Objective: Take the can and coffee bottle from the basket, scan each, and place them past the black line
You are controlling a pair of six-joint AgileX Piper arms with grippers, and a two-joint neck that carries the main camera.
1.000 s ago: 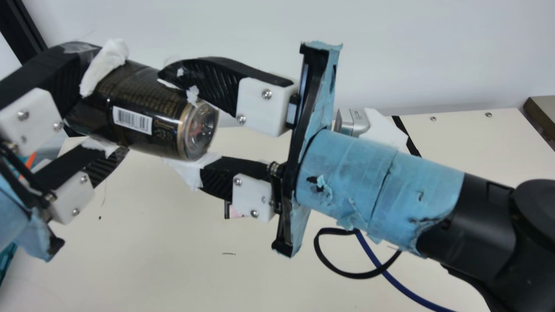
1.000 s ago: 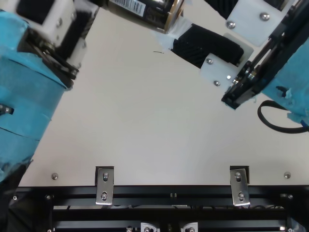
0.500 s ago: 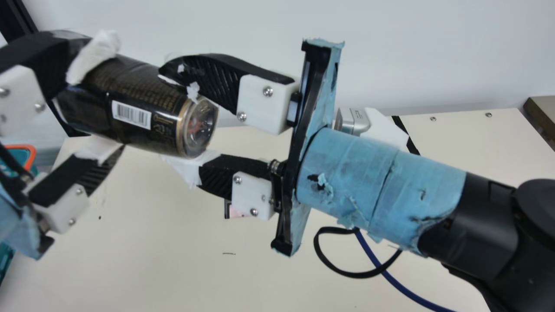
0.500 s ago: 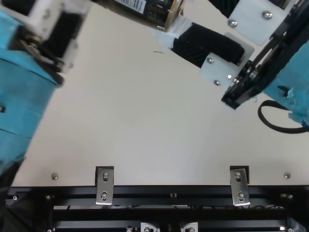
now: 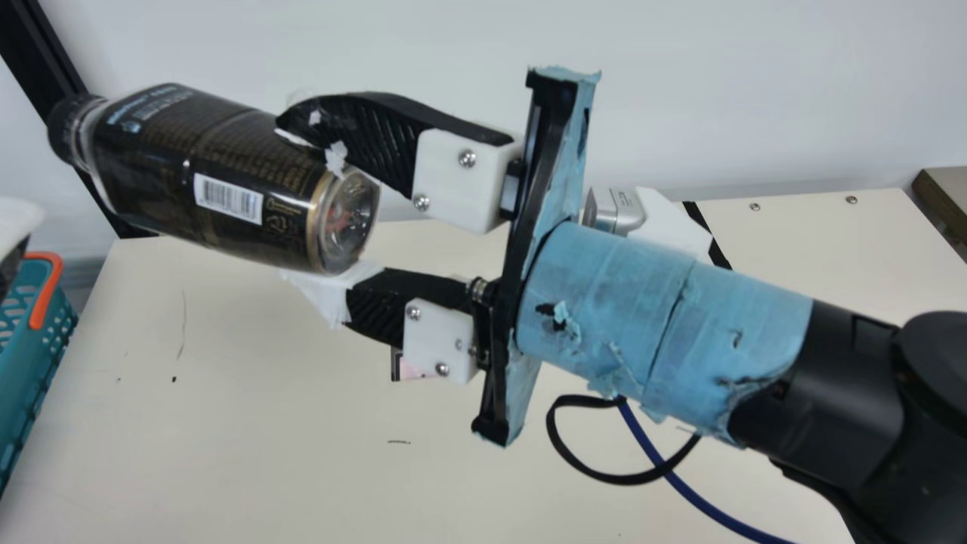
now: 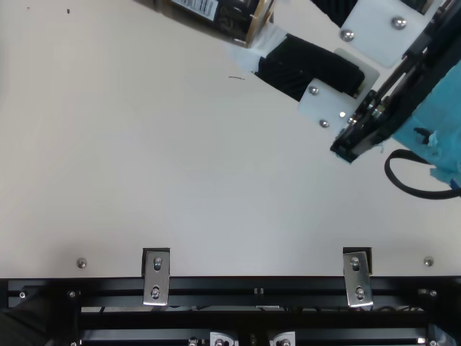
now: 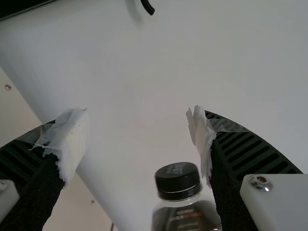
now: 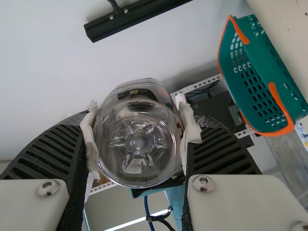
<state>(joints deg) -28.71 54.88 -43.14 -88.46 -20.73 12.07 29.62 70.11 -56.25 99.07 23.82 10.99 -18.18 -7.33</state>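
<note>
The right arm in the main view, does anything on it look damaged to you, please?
Yes: its light-blue cylindrical wrap is torn, and ragged white padding sticks out by the lower finger of its black tool.

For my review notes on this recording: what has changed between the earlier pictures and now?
The left gripper has let go of the coffee bottle and drawn back toward the main view's left, leaving the capped end free. The right gripper still holds the bottle by its base end, almost exactly where it was.
</note>
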